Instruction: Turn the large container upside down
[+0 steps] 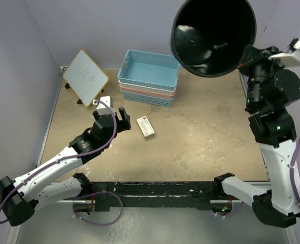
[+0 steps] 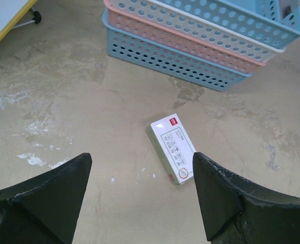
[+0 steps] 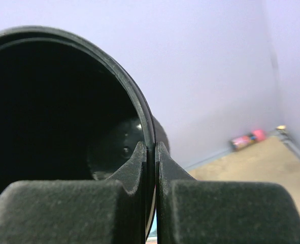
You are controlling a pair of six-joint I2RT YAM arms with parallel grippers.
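Overhead view with both wrist views. The large container (image 1: 214,35) hangs clear of the bench (image 1: 200,142) at about 1 o'clock of the overhead view. It is tipped so that its open mouth faces the camera and its dark interior shows. The right fingers (image 3: 142,162) are clenched on its rim at the 4 o'clock edge, one inside the wall and one outside. The left fingers (image 1: 122,114) are spread apart and grasp nothing, well above the bench at about 9 o'clock of the overhead view. A small white box (image 1: 145,126) lies flat on the bench below them, toward 3 o'clock. A stack of lattice baskets (image 1: 148,76) sits at 12 o'clock of the box, blue on top. A whiteboard (image 1: 85,77) stands tilted at 10 o'clock.
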